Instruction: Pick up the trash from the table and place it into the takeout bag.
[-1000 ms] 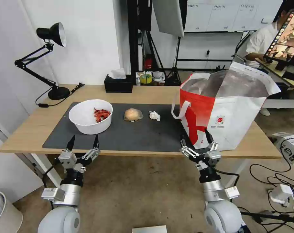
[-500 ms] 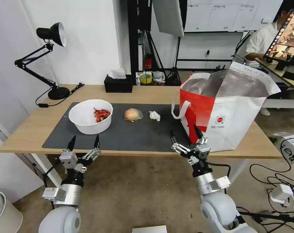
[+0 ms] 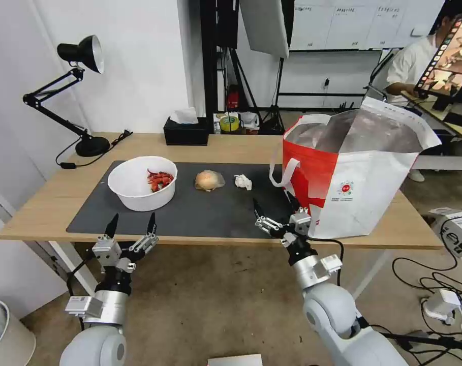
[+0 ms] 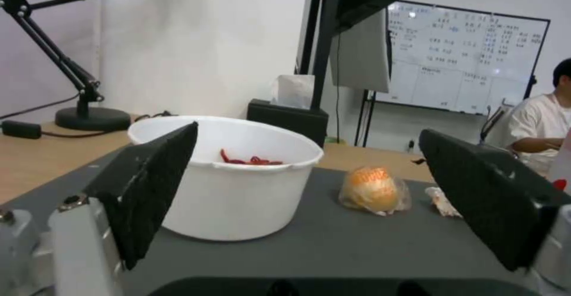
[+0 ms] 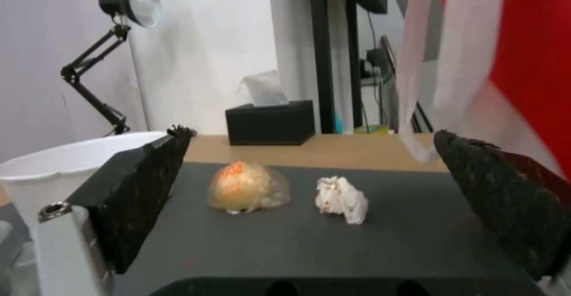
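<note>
**Inspector:** Report the state of both arms.

**Operator:** I see the right gripper (image 3: pixel 274 212) at the near edge of the bench (image 3: pixel 48 203), over the front of the dark grey mat (image 3: pixel 205 213), with its jaws spread wide and nothing between them. From my right wrist view, its black pads (image 5: pixel 140 198) frame the tissue (image 5: pixel 340 199) and the bun (image 5: pixel 247 187) ahead of it, well apart from both. The left gripper (image 3: pixel 130 226) sits at the near bench edge, in front of the white bowl (image 3: pixel 139 185), jaws likewise wide and empty.

**Inspector:** Location of the trash items?

**Operator:** All on the mat. The bowl holds red shells (image 3: pixel 159 179) against its right inner wall. The bun in clear wrap (image 3: pixel 209 180) lies to the right of the bowl, apart from it. The crumpled white tissue (image 3: pixel 243 181) lies just right of the bun, not touching it.

**Inspector:** And the takeout bag?

**Operator:** The takeout bag (image 3: pixel 352 178) stands upright at the right end of the bench, mouth open, silver lining showing. One white loop handle (image 3: pixel 284 173) hangs down its red side towards the tissue. The right gripper is just in front of the bag's near left corner; I cannot tell whether it touches the fabric.

**Inspector:** Other items?

**Operator:** A black tissue box (image 3: pixel 186 131) at the far edge and a black desk lamp (image 3: pixel 73 91) at the far left corner.
</note>
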{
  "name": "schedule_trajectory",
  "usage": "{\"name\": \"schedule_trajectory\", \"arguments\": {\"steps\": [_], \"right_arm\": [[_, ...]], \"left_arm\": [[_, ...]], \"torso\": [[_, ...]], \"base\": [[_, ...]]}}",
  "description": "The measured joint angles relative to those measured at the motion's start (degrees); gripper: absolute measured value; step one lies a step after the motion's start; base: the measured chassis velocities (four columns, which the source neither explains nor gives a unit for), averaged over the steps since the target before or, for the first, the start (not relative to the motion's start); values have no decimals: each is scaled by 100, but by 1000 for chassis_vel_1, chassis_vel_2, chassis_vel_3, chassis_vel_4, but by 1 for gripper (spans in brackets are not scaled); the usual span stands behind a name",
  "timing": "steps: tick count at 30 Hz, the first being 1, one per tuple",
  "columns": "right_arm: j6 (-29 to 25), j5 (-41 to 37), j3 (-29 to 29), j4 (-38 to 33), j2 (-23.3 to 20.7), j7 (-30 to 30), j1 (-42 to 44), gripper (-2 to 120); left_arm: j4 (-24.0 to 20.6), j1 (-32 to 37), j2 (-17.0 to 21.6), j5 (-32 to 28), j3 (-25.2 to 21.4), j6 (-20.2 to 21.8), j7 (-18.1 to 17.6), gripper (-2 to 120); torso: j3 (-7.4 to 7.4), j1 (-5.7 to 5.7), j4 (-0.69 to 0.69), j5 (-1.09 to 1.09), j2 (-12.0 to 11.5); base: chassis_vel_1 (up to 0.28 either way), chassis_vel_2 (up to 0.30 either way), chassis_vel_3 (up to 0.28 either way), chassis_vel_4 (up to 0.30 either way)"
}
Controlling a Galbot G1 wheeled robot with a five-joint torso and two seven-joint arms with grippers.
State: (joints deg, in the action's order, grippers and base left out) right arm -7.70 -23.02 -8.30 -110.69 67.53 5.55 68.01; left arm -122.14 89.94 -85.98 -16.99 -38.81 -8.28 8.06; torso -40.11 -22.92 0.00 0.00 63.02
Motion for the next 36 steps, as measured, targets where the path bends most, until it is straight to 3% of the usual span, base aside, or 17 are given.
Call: {"name": "schedule_trajectory", "arguments": {"steps": [18,36], "right_arm": [[606,-460,290,446,35,244,-654,100],[923,-785,933,1530,149,655,-1810,100]], "left_arm": [[-12,20,-68,36,-25,-33,0,100],[-12,-18,-173,52,-61,-49,2,100]], "torso": [[0,0,0,0,0],[0,0,0,0,0]], "base": [[0,0,0,0],[0,0,0,0]]}}
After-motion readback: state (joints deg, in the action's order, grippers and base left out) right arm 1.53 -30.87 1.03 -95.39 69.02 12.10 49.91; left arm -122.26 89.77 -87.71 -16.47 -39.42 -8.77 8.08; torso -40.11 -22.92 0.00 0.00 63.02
